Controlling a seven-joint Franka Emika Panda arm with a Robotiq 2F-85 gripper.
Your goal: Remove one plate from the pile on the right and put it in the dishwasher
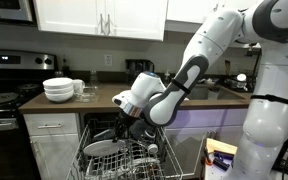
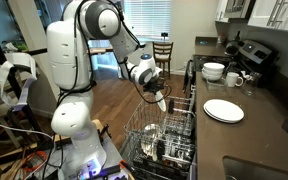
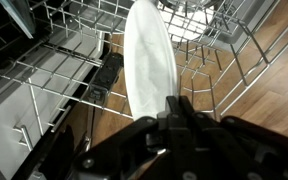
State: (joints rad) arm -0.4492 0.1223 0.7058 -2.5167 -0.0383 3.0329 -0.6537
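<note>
In the wrist view my gripper [image 3: 174, 102] is shut on the rim of a white plate [image 3: 149, 55]. The plate stands edge-on and reaches down among the grey wires of the dishwasher [image 3: 69, 70] rack. In both exterior views the gripper [image 1: 123, 124] [image 2: 162, 99] hangs over the pulled-out rack of the open dishwasher [image 1: 144, 162] [image 2: 184, 128]. A white plate [image 1: 101, 147] shows low in the rack beside the fingers. The pile [image 2: 223, 110] of flat white plates lies on the dark counter; in an exterior view the arm hides it.
A stack of white bowls [image 1: 59, 90] [image 2: 214, 71] and mugs [image 2: 234, 79] stands on the counter near the stove [image 1: 2, 100]. Other dishes sit in the rack [image 2: 154, 148]. A wooden chair [image 2: 162, 50] stands far back on the wood floor.
</note>
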